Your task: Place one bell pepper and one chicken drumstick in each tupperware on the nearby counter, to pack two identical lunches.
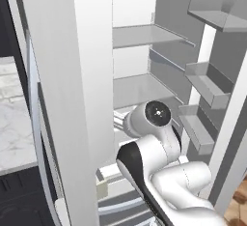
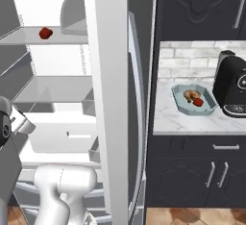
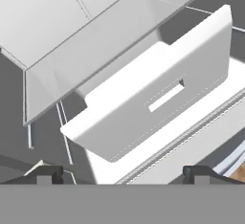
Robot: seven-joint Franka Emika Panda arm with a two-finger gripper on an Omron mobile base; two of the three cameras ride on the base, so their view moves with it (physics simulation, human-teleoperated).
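A small red bell pepper (image 2: 45, 32) sits on the upper fridge shelf (image 2: 57, 39). On the marble counter (image 2: 192, 119) to the right stands a pale teal tupperware (image 2: 185, 105). Inside it lie a golden-brown chicken drumstick (image 2: 191, 94) and a second red bell pepper (image 2: 198, 102). My arm (image 1: 157, 145) reaches into the open fridge. My gripper (image 3: 123, 175) is open and empty, its two dark fingertips (image 3: 48, 174) spread wide. It faces a white drawer front with a slot handle (image 3: 165, 96), low in the fridge.
The fridge's tall white upright (image 2: 113, 99) stands between the fridge interior and the counter. Door bins (image 1: 207, 82) line the open fridge door at the right. A black coffee machine (image 2: 233, 87) sits beside the teal container. Dark cabinets (image 2: 211, 176) run under the counter.
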